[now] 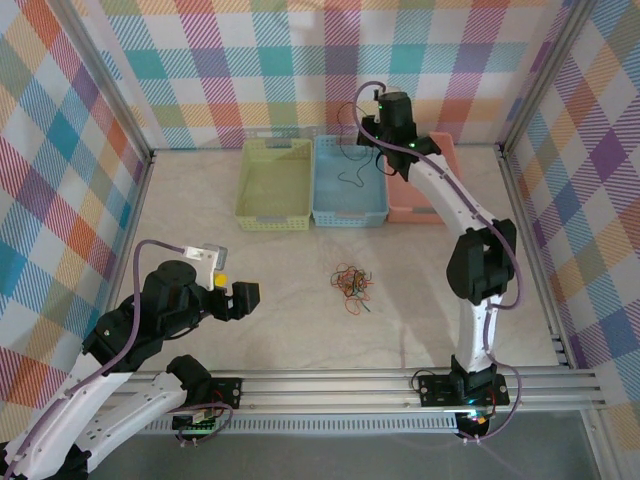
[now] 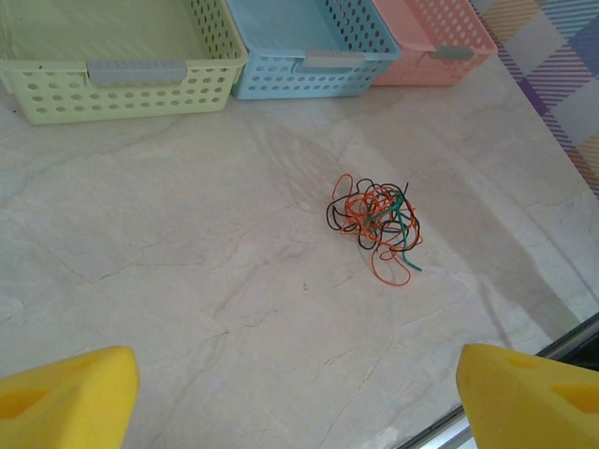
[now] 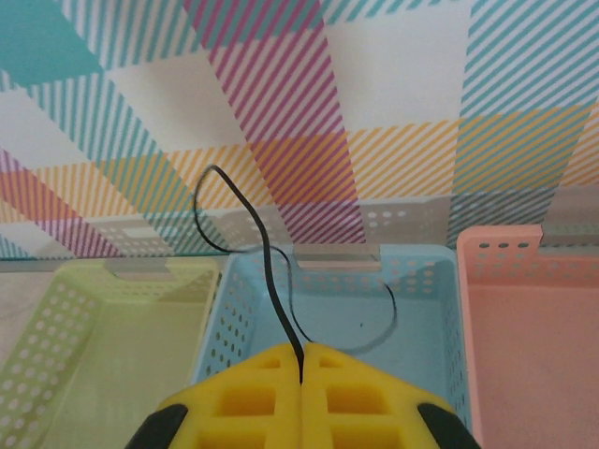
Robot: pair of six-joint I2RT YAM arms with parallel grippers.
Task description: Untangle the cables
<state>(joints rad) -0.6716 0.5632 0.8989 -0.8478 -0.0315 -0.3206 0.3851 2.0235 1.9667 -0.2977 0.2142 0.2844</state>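
black cable point(image 3: 267, 248), one thin strand, was clamped between the shut fingers of my right gripper point(image 3: 301, 360), held above the blue basket point(image 3: 416, 281); whether its loose end touched the basket floor i could not tell. the remaining cables point(image 2: 374, 220), orange-red, black and dark green, lay as one knot on the bare table point(image 2: 187, 281), well apart from that basket. my left gripper point(image 2: 298, 398) hovered well to the left of the knot, jaws wide apart, holding nothing. i judged the step in hand to be the dropping-off of a freed strand; the next move called for parting the right fingers over the blue basket, then drawing another strand out of the knot. right wrist view: the pinch itself and the strand's curve against the checked wall point(image 3: 402, 94). left wrist view: the separate colours within the knot. top view: how far apart the two arms stood, and the right arm's reach to the blue basket.
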